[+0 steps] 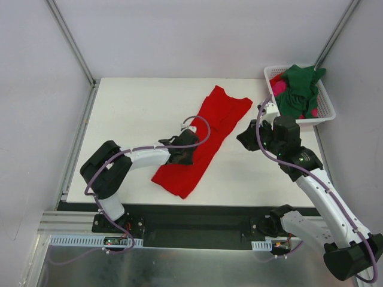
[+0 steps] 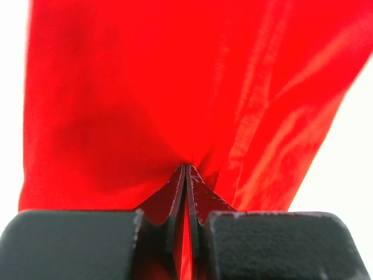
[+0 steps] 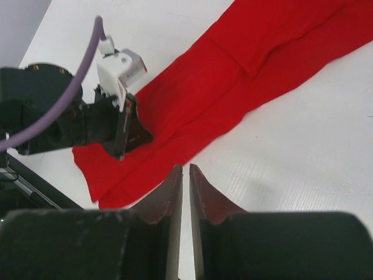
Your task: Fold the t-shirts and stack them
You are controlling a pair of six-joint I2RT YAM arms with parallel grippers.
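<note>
Nearest the bases, the left arm (image 1: 137, 156) reaches low over the desk (image 1: 131, 119). The left jaws are closed tight on the red t-shirt (image 1: 222, 113), pinching a ridge of cloth about midway across its width, toward its near end. The wrist view shows the red fabric (image 2: 145, 87) gathered into the seam between them. From that close I cannot tell whether they have caught one layer or the whole thickness.

The shirt lies as a long narrow strip, apparently folded lengthwise, running diagonally from near the desk's front edge toward the far right. Just beside it, the right arm (image 1: 299, 156) hovers with the right jaws all but closed. Only a thin slit shows between them, with nothing in it, and they sit over bare desk without touching the strip (image 3: 233, 76).

At the far right corner, the white basket (image 1: 326, 110) holds the dark green t-shirt (image 1: 299, 89) heaped over the magenta-pink one (image 1: 279, 88).

The likely trouble is that the shirt is held at one point only. If the left arm lifts or swings that pinch across, nothing pins the rest. The strip may then drag, twist, or open out of its fold rather than crease cleanly. A grip on the top layer alone would peel it off the layer beneath. The near end lies close to the front edge and could slide off if pulled that way. The two wrists are near each other, so a hasty crossing move could knock them together or snag the cable loop (image 1: 208, 128).
</note>
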